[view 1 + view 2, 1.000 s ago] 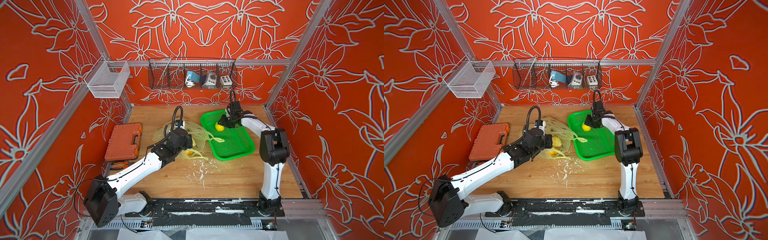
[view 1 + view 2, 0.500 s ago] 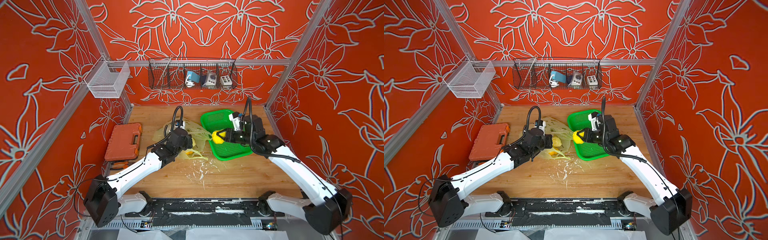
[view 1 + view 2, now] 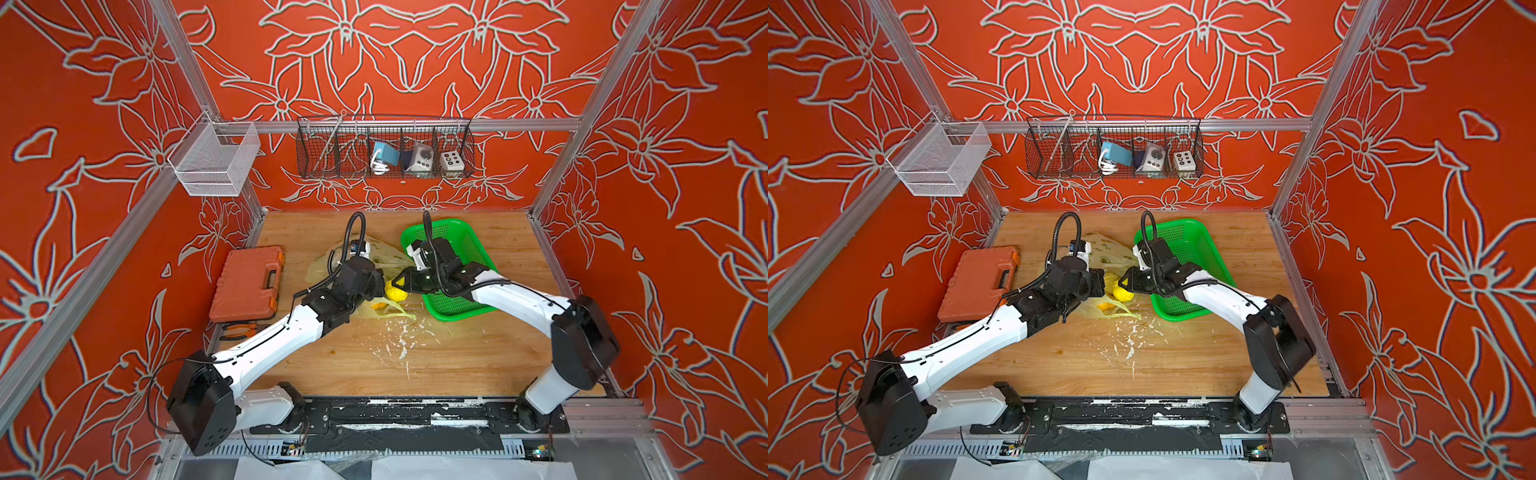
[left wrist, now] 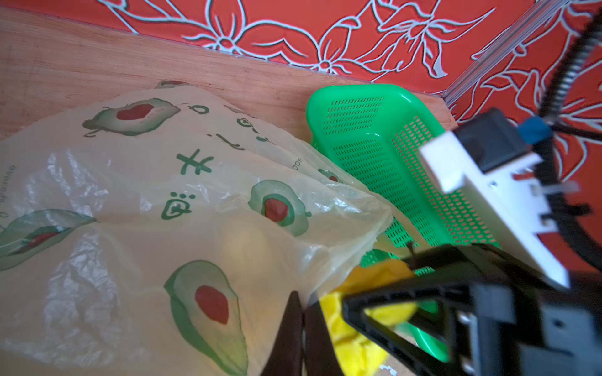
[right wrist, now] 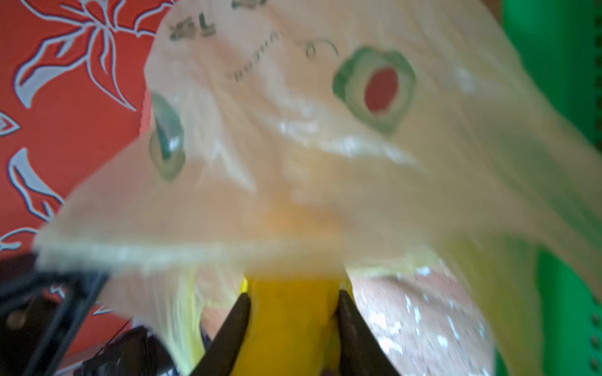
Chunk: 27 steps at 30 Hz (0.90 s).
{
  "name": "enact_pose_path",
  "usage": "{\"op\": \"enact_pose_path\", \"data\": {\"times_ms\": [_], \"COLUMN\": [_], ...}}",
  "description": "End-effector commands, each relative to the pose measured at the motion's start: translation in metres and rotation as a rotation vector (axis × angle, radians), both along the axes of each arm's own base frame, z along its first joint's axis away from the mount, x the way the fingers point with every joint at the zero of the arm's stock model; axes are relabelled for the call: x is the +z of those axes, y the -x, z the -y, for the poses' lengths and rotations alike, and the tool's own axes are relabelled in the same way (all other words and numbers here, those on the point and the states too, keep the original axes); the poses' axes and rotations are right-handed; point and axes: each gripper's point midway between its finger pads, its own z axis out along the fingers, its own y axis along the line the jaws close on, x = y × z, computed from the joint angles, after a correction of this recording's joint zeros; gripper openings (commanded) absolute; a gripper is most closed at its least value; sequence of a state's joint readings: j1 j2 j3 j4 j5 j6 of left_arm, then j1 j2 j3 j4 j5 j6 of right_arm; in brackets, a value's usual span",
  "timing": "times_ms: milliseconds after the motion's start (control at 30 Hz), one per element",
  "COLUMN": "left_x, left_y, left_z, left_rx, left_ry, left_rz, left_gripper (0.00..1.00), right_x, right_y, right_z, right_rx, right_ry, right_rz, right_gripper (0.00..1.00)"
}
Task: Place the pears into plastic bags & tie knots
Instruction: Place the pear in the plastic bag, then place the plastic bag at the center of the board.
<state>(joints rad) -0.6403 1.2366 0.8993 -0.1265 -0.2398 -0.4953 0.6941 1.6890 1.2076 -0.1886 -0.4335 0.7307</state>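
While the right gripper (image 5: 293,311) reaches in from the green basket's side, I see its fingers (image 5: 239,312) spread part-way and pinching the small bright yellow pear (image 5: 290,332) on both flanks. In both top views that fruit sits between the two wrists, right at the mouth of the thin translucent pale yellow-green plastic bag (image 4: 146,195) printed with green avocado halves.

The left gripper (image 4: 303,301) has its fingers pressed together. From its wrist camera the bag's rim film runs down into them, so I read it as nipping the rim and holding the mouth up like a tent. The right wrist view shows the film draped just ahead of the held pear.

The rest of the bag lies crumpled on the wooden table (image 3: 415,365), between the orange plastic tool case (image 3: 249,282) and the bright green perforated plastic basket (image 3: 471,239), with its edge just beside the basket's wall.

An orange-yellow pear (image 3: 378,306) lies at the bag's near edge, just below the held one, among the strap handles. I cannot tell whether film covers it. A pale rounded shape (image 4: 244,247) shows through the film in the left wrist view, probably another fruit. White flecks (image 3: 395,347) are scattered on the wood near the bag.
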Motion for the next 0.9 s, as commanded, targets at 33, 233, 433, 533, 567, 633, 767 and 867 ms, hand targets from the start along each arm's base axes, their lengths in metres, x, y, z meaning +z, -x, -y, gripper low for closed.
{"op": "enact_pose_path", "data": {"times_ms": [33, 233, 433, 533, 567, 633, 767, 867], "left_x": [0.002, 0.001, 0.002, 0.003, 0.004, 0.006, 0.004, 0.003], "left_y": [0.003, 0.004, 0.004, 0.004, 0.004, 0.005, 0.006, 0.007], "left_z": [-0.002, -0.004, -0.004, -0.005, -0.005, -0.006, -0.008, -0.009], "left_rx": [0.000, 0.011, 0.015, 0.018, 0.019, 0.019, 0.023, 0.026], "left_ry": [0.016, 0.025, 0.036, 0.034, 0.035, 0.033, 0.028, 0.024], "left_rz": [0.006, 0.005, 0.010, 0.014, 0.015, 0.019, 0.016, 0.014], "left_gripper": [0.00, 0.00, 0.00, 0.00, 0.00, 0.00, 0.00, 0.00], "right_x": [0.022, 0.031, 0.064, 0.091, 0.096, 0.108, 0.095, 0.080], "right_y": [-0.032, -0.024, 0.026, 0.049, 0.053, 0.056, 0.042, 0.025], "right_z": [-0.035, -0.048, -0.003, 0.021, 0.030, 0.054, 0.103, 0.125], "right_rx": [-0.004, 0.081, 0.157, 0.180, 0.171, 0.122, -0.010, -0.073], "right_ry": [-0.070, -0.086, -0.086, -0.099, -0.088, -0.063, 0.032, 0.078], "right_rz": [0.088, 0.084, 0.094, 0.137, 0.151, 0.188, 0.200, 0.181], "right_gripper": [0.34, 0.78, 0.80, 0.79, 0.79, 0.79, 0.78, 0.78]}}
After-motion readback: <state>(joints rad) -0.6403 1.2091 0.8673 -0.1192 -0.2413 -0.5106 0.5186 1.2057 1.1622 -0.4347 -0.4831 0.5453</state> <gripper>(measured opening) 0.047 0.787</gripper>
